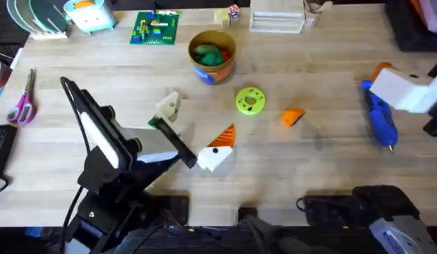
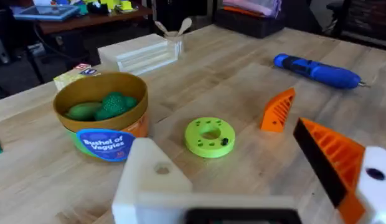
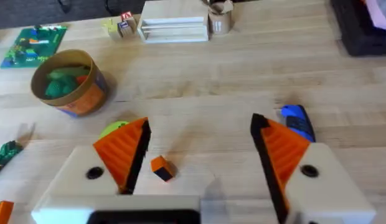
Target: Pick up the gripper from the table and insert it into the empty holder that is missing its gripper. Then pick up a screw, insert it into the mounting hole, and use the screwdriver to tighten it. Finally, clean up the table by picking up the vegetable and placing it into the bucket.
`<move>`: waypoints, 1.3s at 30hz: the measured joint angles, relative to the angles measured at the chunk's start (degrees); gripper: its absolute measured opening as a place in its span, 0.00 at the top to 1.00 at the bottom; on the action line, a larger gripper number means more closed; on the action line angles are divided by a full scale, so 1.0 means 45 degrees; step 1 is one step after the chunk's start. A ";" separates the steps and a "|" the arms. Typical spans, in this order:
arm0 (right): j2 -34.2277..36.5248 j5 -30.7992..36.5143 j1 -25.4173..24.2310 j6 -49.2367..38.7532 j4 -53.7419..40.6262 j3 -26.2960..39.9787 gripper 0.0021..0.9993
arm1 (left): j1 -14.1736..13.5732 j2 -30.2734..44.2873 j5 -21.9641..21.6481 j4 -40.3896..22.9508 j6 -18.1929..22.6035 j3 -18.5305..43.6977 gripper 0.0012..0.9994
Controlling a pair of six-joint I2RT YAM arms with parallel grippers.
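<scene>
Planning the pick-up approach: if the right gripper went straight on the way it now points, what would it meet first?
Most likely the orange gripper wedge, which lies on the table ahead, in line with the gap between the open right gripper fingers. Depth is hard to judge, so it may pass just above it.

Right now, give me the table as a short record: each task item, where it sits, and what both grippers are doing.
orange gripper: loose on the table, right of the yellow-green disc
holder: left arm's bare white finger, no orange pad
screwdriver: lying flat, far right
bucket: upright, green toys inside
left gripper: open, empty
right gripper: open, empty, orange pads on both fingers
</scene>
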 joint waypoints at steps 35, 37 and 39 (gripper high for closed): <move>0.3179 -0.2773 0.0734 0.0007 -0.2152 0.0005 0.01 | 0.0000 0.0748 0.0624 0.0691 -0.0145 -0.0019 0.01; 0.4053 -0.2914 0.1083 -0.0065 -0.2282 0.0005 0.01 | 0.0002 0.0748 0.0624 0.0692 -0.0173 -0.0019 0.01; 0.4813 -0.3002 0.1331 -0.0087 -0.2307 0.0005 0.01 | 0.0000 0.0748 0.0624 0.0690 -0.0179 -0.0019 0.01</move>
